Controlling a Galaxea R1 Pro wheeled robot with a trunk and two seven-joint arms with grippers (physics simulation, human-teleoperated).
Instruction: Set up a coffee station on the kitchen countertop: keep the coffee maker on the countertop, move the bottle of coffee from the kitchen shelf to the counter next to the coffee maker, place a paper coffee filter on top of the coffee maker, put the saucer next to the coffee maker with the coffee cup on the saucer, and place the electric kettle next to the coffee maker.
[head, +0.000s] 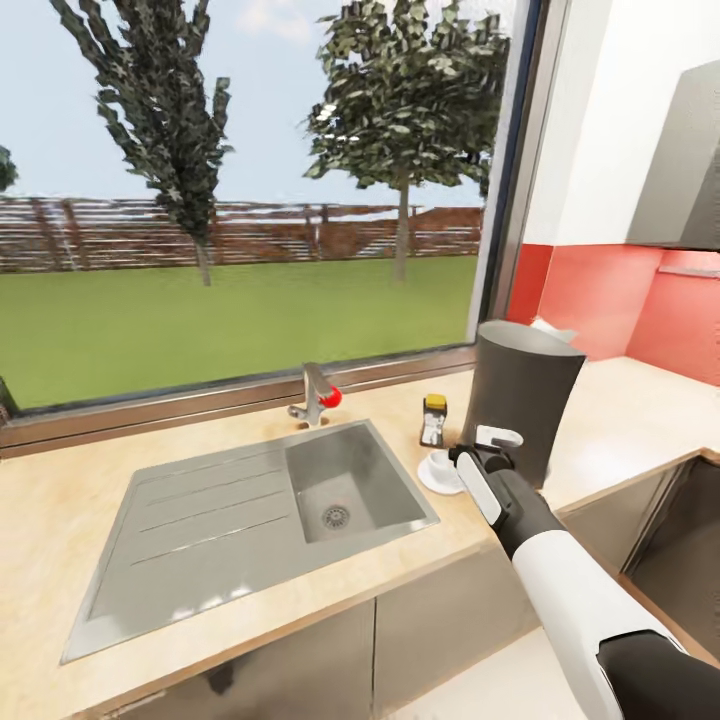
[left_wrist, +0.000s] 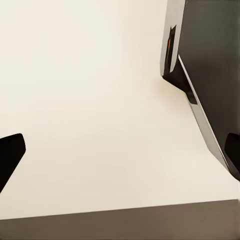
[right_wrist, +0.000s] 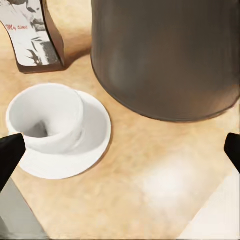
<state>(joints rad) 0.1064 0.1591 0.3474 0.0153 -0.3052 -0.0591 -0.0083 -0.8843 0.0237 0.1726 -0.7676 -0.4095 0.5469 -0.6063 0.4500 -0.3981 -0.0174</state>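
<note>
The dark grey coffee maker (head: 525, 395) (right_wrist: 165, 55) stands on the beige countertop (head: 620, 410), with a white paper filter (head: 552, 330) poking out of its top. Left of it is the coffee bottle (head: 434, 420) (right_wrist: 35, 35) with a yellow lid and a printed label. In front of the bottle a white cup (head: 439, 463) (right_wrist: 47, 117) sits upright on a white saucer (head: 436, 480) (right_wrist: 95, 135). My right gripper (head: 480, 447) (right_wrist: 120, 155) hovers open just above the counter between saucer and coffee maker, holding nothing. My left gripper (left_wrist: 120, 155) is open over a pale surface.
A steel sink (head: 350, 480) with drainboard and a faucet (head: 315, 395) with a red knob lies left of the station. A large window runs behind the counter. Red wall panels (head: 600, 290) and a grey cabinet (head: 690, 170) are at right. A dark part of my own body shows beside the left gripper.
</note>
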